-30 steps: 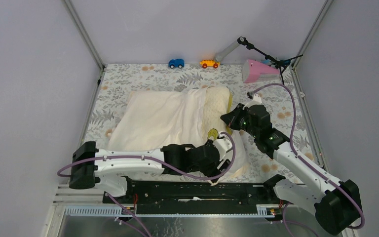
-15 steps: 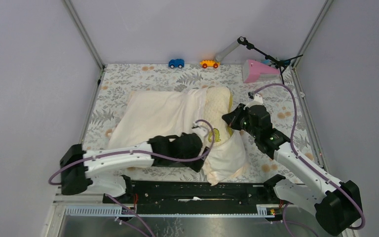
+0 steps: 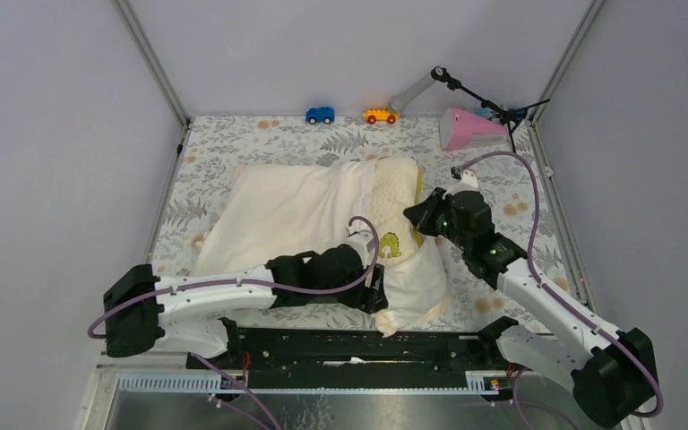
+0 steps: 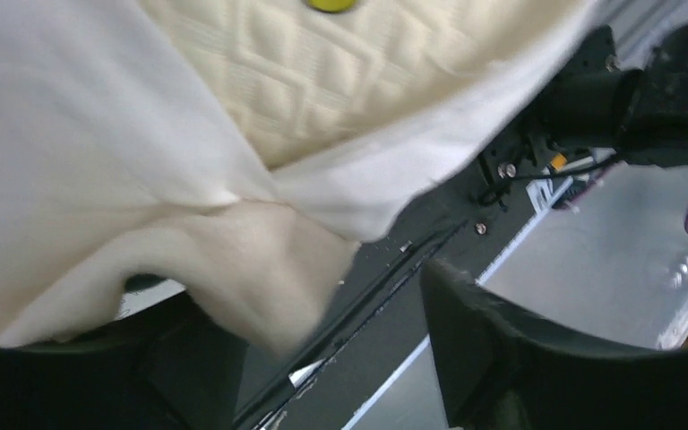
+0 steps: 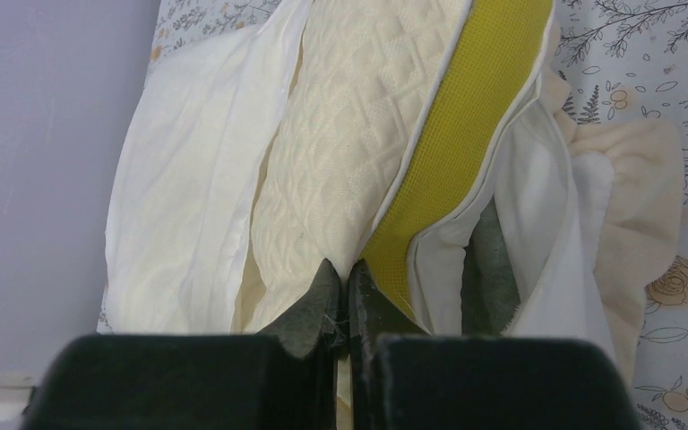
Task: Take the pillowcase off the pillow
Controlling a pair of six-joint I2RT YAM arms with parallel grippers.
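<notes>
Lilac-grey walls on three sides of leaf-print tabletop (image 3: pixel 260 143). Along far edge, blue toy car (image 3: pixel 320 115) and orange toy car (image 3: pixel 379 116); pink object (image 3: pixel 470 128) near far right corner. Mid-tabletop, pillow (image 3: pixel 396 193), right end bared, rest inside pillowcase (image 3: pixel 278 215). Right pincer (image 5: pixel 340 278) pinched tight on pillow's yellow-banded edge. Left pincer (image 4: pixel 322 340) spread wide by near edge, pillowcase cloth draped over one finger.

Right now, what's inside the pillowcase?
The quilted pillow: its right end sticks out of the pillowcase, yellow-green side band showing. The rest is covered by fabric; anything else inside can't be seen.
</notes>
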